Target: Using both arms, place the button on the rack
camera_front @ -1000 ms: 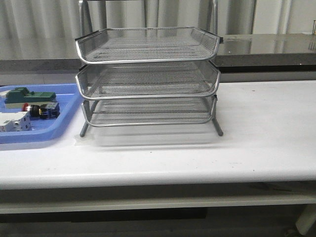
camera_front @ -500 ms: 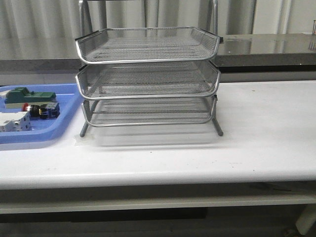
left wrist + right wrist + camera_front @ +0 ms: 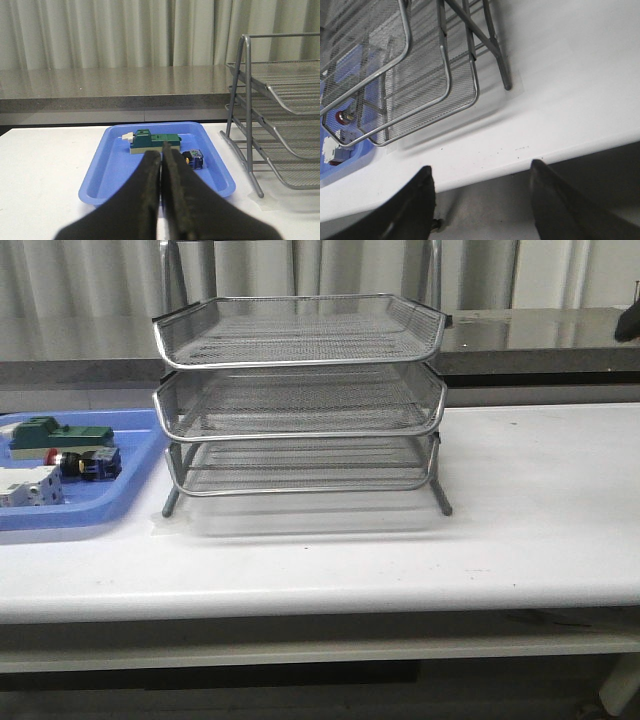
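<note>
Left pincer (image 3: pixel 161 200) closed, empty, aimed at flat blue plastic tray (image 3: pixel 100 172); right pincer (image 3: pixel 480 200) spread wide, empty. Red-capped push-button switch (image 3: pixel 85 463) lies in tray, beside three-tier silver wire-mesh rack (image 3: pixel 300 400). Judged first step: open left pincer, descend over button body, avoid green-and-beige block (image 3: pixel 152 142).

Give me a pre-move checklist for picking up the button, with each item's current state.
1. Button lying in the blue tray, nothing on top of it: ok.
2. Left gripper open for a grasp: not ok, jaws shut.
3. Right gripper open: ok, jaws spread, empty.
4. Rack tiers free to take the button: ok, all three look empty.
5. Left gripper lined up on the button: not ok, aimed across the tray.
</note>
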Controlling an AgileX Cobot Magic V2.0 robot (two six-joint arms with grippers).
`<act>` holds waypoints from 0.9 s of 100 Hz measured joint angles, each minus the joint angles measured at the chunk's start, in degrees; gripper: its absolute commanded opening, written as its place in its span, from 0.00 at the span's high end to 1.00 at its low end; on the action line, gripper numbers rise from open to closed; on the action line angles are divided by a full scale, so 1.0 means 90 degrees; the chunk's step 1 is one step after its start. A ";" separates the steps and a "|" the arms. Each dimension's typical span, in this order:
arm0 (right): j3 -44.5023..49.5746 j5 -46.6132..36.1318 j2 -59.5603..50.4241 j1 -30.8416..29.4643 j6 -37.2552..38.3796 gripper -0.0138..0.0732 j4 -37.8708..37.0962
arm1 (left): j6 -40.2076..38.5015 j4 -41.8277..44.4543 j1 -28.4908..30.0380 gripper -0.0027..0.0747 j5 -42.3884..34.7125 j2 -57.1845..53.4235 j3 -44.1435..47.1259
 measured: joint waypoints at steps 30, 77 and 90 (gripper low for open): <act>-0.0551 -0.0140 0.1633 0.0297 -0.2502 0.34 0.2455 | 0.0000 0.0000 0.0000 0.96 0.0000 0.0000 0.0000; -0.2135 0.0403 0.4218 0.0327 -0.4378 0.34 0.4313 | 0.0000 0.0000 0.0000 0.96 0.0000 0.0000 0.0000; -0.2521 0.0555 0.4710 0.0341 -0.4389 0.34 0.4326 | 0.0000 0.0000 0.0000 0.96 0.0000 0.0000 0.0000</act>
